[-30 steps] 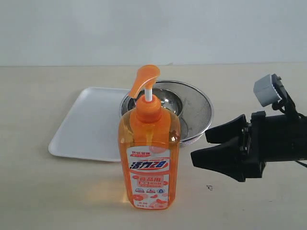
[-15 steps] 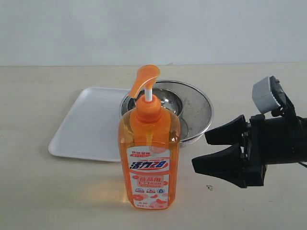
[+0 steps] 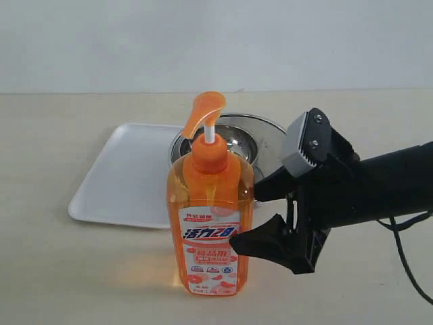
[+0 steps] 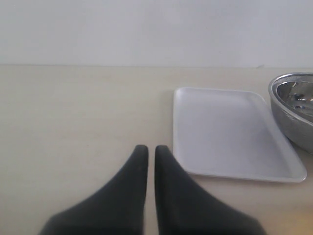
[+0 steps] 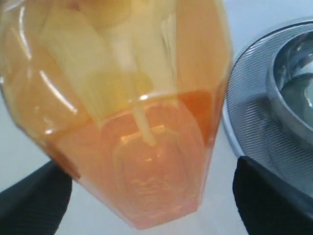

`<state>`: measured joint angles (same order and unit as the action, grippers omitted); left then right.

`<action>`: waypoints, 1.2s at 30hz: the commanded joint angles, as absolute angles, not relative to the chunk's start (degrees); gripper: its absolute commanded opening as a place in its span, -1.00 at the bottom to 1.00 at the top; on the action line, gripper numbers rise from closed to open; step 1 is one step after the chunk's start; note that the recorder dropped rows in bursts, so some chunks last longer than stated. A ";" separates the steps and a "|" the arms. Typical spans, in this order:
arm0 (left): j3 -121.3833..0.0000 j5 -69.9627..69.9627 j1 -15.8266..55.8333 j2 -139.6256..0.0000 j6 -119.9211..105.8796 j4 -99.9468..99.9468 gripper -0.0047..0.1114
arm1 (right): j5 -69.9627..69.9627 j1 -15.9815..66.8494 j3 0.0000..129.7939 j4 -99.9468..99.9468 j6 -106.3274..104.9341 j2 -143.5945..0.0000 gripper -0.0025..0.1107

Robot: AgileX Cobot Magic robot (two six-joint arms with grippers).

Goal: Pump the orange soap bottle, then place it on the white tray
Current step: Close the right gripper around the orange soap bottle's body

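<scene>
Item: the orange soap bottle (image 3: pixel 210 223), upright on the table (image 3: pixel 67 271), just in front of the white tray (image 3: pixel 122 176) and the steel bowl (image 3: pixel 281 152); not on the tray.
Appearance: clear body of orange liquid, orange pump head raised on a white stem, white-and-orange label with blue lettering.
Right gripper (image 3: pixel 245 218): jaws spread wide either side of the bottle's body; nothing clamped.
Left gripper (image 4: pixel 147 152): fingers almost together, empty.
Step in hand, as judged: securing the bottle.
Handling: close squarely and gently; you risk tipping it or flexing the plastic.
</scene>
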<state>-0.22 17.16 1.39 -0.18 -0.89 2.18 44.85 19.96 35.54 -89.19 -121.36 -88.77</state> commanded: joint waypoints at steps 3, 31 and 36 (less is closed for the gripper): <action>0.00 17.14 1.20 0.00 -1.14 2.30 -0.84 | 43.52 20.22 38.46 -89.60 -122.00 -88.63 0.46; 0.00 17.14 1.20 0.00 -1.14 2.30 -0.84 | 54.38 20.61 41.32 -83.03 -122.00 -88.63 0.45; 0.00 17.14 1.20 0.00 -1.14 2.30 -0.84 | 51.28 23.57 41.32 -85.23 -122.00 -88.63 0.45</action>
